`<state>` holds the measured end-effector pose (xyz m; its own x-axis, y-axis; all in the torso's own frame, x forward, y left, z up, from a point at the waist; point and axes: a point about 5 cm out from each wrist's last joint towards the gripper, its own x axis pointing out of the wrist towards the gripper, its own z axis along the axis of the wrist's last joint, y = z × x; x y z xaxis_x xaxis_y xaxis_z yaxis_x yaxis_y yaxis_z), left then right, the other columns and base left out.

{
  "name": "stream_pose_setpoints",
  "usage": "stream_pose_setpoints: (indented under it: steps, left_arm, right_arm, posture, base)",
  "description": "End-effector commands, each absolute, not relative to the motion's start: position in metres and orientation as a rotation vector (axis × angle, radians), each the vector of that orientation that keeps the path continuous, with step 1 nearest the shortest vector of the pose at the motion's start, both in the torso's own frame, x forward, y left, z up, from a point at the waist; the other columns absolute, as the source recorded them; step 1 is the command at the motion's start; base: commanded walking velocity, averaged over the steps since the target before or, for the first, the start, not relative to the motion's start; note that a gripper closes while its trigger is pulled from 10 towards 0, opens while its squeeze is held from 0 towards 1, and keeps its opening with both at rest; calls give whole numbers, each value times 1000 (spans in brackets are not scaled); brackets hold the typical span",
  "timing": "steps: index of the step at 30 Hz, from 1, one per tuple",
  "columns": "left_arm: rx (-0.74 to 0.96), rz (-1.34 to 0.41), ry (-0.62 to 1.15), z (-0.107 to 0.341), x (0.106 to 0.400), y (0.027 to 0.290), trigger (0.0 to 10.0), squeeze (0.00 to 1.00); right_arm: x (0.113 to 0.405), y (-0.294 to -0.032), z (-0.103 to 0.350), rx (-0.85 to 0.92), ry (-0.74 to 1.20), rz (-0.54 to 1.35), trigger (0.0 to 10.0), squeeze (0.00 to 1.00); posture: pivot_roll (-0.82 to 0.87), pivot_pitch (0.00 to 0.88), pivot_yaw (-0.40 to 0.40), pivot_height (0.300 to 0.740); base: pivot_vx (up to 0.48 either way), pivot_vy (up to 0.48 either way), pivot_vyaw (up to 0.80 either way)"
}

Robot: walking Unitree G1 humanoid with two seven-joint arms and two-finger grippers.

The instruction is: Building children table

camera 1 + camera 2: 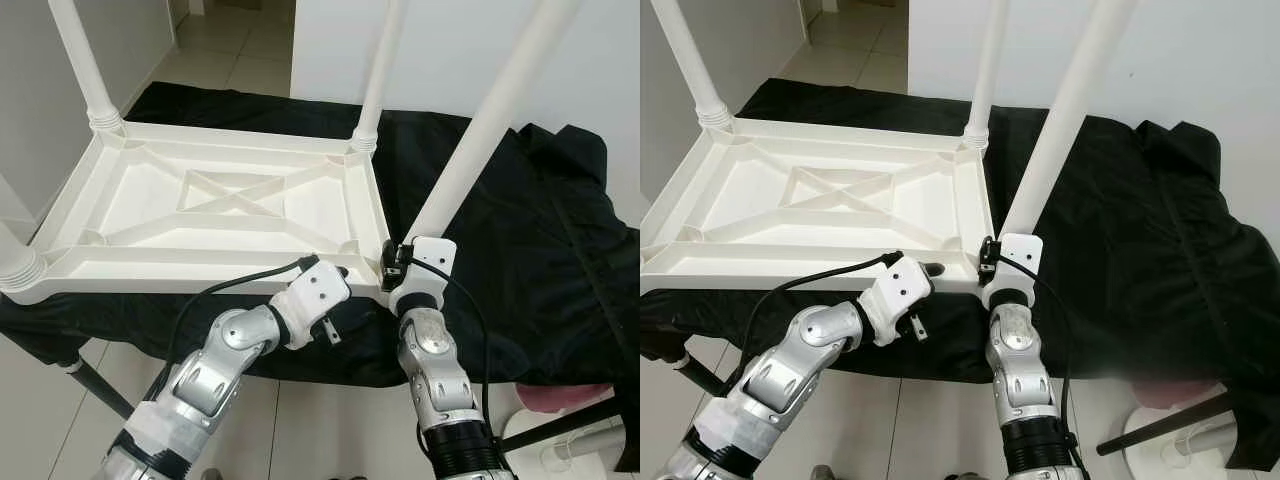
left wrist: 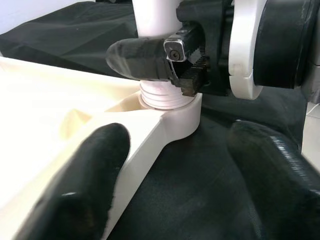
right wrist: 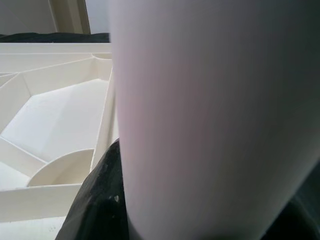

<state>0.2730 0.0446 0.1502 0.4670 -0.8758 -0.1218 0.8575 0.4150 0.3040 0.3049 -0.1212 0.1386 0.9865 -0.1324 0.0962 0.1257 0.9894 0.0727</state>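
Your white children's table [image 1: 230, 200] lies upside down on a worktop draped in black cloth [image 1: 520, 230], its ribbed underside facing up. Starting at the left, the near-left leg [image 1: 18, 262] is cut off by the frame edge, so you see just its threaded base. The far-left leg [image 1: 85, 65] and far-right leg [image 1: 378, 75] stand upright in their corner sockets, tops out of frame.

Your left gripper [image 2: 170, 165] sits at the near-right corner of the frame, jaws spread wide, one finger [image 2: 90, 170] over the white rim and the other over the cloth; it appears not to be clamping anything, though the wrist picture is blurred there.

Just to the right, your right gripper [image 1: 392, 262] has its jaws closed around the base of the near-right leg [image 1: 480, 140], which leans away from upright in its socket [image 2: 172, 117]. That leg blocks most of the right wrist view. At the lower right stands a white stand base [image 1: 575, 445] on the tiled floor [image 1: 320, 420].
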Motion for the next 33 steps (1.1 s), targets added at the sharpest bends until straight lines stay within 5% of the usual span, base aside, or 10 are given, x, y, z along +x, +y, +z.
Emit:
stream_pose_setpoints:
  steps: [1,10,11,12,16,17,33]
  left_arm:
    - [370,-1122,-27,146,273,42,10000,0]
    - [368,-1136,-25,146,271,41,10000,0]
    - [371,-1136,-26,146,271,41,10000,0]
    - [375,-1135,-26,146,271,41,10000,0]
    - [377,-1136,-25,146,271,42,10000,0]
    - [383,-1135,-23,146,271,42,10000,0]
    - [387,-1129,-25,148,273,42,10000,0]
  right_arm:
    - [297,-129,118,55,-6,-185,10000,0]
    - [295,-128,119,48,-27,-163,10000,0]
    - [295,-129,121,56,-38,-142,10000,706]
    - [295,-130,124,39,-69,-117,10000,1000]
    - [295,-132,128,3,-104,-61,10000,1000]
    - [295,-134,128,-9,-105,-16,10000,0]
    - [309,-155,138,-87,-142,384,10000,0]
  posture:
    - [3,59,-87,740]
    - [2,61,-87,740]
    - [2,61,-87,740]
    - [2,62,-86,740]
    - [3,63,-87,740]
    - [4,64,-87,740]
    - [-3,73,-68,740]
  base:
    - [0,0,0]
    - [0,0,0]
    - [0,0,0]
    - [0,0,0]
    - [0,0,0]
    - [0,0,0]
    - [0,0,0]
